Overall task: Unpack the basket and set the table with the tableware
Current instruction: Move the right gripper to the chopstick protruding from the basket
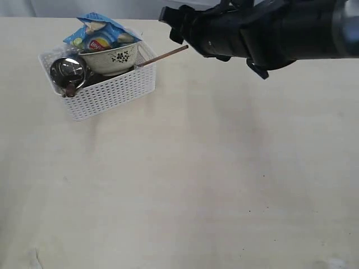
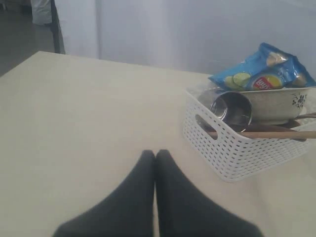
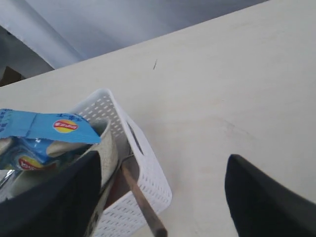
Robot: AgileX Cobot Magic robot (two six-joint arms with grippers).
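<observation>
Right claw: the right gripper (image 1: 175, 22) hangs with its jaws wide apart and nothing between them, to the right of the basket.
Left claw: the left gripper (image 2: 156, 157) has its fingers pressed together, empty, well above bare table (image 1: 224, 185) just short of the basket.
Basket place: it stands near the table's far edge, toward the far left corner, well apart from the near edge.
Load: the bowl (image 1: 112, 58) sits inside with the chip bag (image 1: 101, 35) on top. The cup (image 1: 67, 72) lies tipped beside it.
Chopsticks axis: the chopsticks (image 1: 165, 56) lean over the basket's right rim. Their long axis runs from inside the basket outward, and the free end points toward my right arm, raised a little.
Cup axis: its mouth faces out toward my left arm.
Risk, snag: I judge that a descent on the sticks close to the rim could catch a finger on the lattice wall or the bowl.
Risk, drag: the basket looks light. A pull along the sticks could slide or tilt it if their inner ends are wedged under the bowl.
Risk, partial grip: thin round sticks may roll, so I could lift one and drop the other.
Risk, bag: it perches loosely, and a knock to the bowl may tip it onto the table.
</observation>
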